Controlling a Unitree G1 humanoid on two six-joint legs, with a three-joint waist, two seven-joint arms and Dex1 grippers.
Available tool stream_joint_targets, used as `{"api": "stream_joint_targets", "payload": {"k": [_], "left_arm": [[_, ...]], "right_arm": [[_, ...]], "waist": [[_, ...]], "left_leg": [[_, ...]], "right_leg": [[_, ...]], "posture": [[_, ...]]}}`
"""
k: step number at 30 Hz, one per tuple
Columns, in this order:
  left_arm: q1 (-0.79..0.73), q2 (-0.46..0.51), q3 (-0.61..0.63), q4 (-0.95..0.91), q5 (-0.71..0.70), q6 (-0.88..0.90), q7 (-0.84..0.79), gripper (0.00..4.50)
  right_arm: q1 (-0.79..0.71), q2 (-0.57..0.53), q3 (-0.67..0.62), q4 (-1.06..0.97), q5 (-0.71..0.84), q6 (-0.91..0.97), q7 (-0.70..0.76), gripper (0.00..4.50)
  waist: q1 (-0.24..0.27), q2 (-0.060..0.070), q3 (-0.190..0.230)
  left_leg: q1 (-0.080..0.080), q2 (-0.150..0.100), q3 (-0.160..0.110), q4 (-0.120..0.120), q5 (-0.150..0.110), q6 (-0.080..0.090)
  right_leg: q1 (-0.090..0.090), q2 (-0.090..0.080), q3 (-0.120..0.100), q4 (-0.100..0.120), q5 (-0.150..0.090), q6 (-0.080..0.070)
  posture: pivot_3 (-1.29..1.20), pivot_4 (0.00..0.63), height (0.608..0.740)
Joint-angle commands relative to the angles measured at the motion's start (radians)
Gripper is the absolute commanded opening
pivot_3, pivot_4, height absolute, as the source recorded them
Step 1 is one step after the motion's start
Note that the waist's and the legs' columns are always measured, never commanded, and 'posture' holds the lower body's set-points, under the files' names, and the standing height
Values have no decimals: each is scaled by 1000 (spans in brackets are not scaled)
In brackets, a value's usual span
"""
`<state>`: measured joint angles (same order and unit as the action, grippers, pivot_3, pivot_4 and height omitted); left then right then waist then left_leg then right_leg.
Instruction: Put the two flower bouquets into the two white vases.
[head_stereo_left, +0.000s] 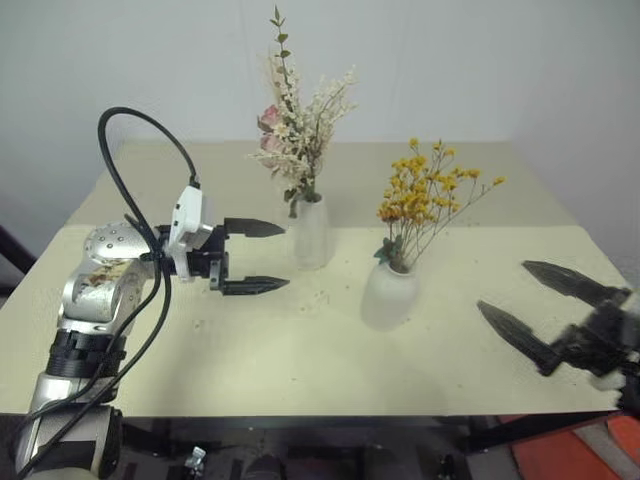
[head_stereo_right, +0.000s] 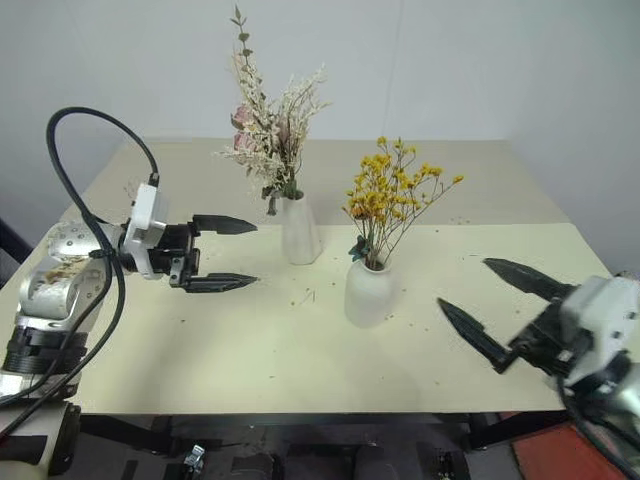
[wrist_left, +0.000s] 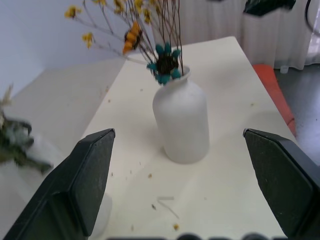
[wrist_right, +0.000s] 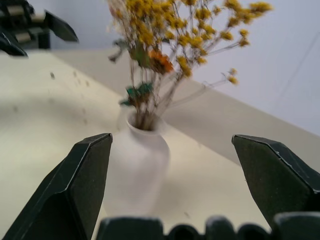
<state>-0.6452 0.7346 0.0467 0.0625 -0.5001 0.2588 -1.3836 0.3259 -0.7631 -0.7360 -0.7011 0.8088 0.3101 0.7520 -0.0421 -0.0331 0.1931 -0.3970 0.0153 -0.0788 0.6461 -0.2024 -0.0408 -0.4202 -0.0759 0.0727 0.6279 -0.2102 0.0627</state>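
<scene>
Pink rose bouquet (head_stereo_left: 297, 135) is seated in the tall vase (head_stereo_left: 309, 232), just beside the released left pincer (head_stereo_left: 256, 256); yellow bouquet (head_stereo_left: 425, 195) is seated in the squat vase (head_stereo_left: 389, 295), apart from the released right pincer (head_stereo_left: 545, 305)

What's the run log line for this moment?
pink bouquet: in tall vase | yellow bouquet: in squat vase | both end effectors: open, empty

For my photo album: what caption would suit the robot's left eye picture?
Both bouquets in place: pink roses in the tall vase, yellow blossoms in the squat vase, both open grippers empty.
</scene>
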Motion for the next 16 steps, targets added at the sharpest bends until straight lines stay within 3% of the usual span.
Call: {"api": "stream_joint_targets", "payload": {"k": [1, 7, 16], "left_arm": [[16, 34, 60, -31, -18, -11, 14, 4500], [-19, 87, 116, 28, -62, 13, -27, 4500], [-122, 54, 49, 152, -25, -42, -123, 4500]], "right_arm": [[27, -58, -150, 31, 82, 41, 81, 4479], [32, -182, -260, 84, 109, 146, 131, 4479], [99, -125, -358, 28, 65, 166, 127, 4479]], "waist": [[0, -1, 0], [0, -1, 0], [16, -1, -1]], "left_leg": [[0, 0, 0, 0, 0, 0], [0, 0, 1, 0, 0, 0], [-2, -1, 0, 0, 0, 0]], "right_leg": [[0, 0, 0, 0, 0, 0], [0, 0, 0, 0, 0, 0], [0, -1, -1, -2, -1, 0]], "posture": [[0, 150, 740], [0, 150, 740], [0, 150, 740]]}}
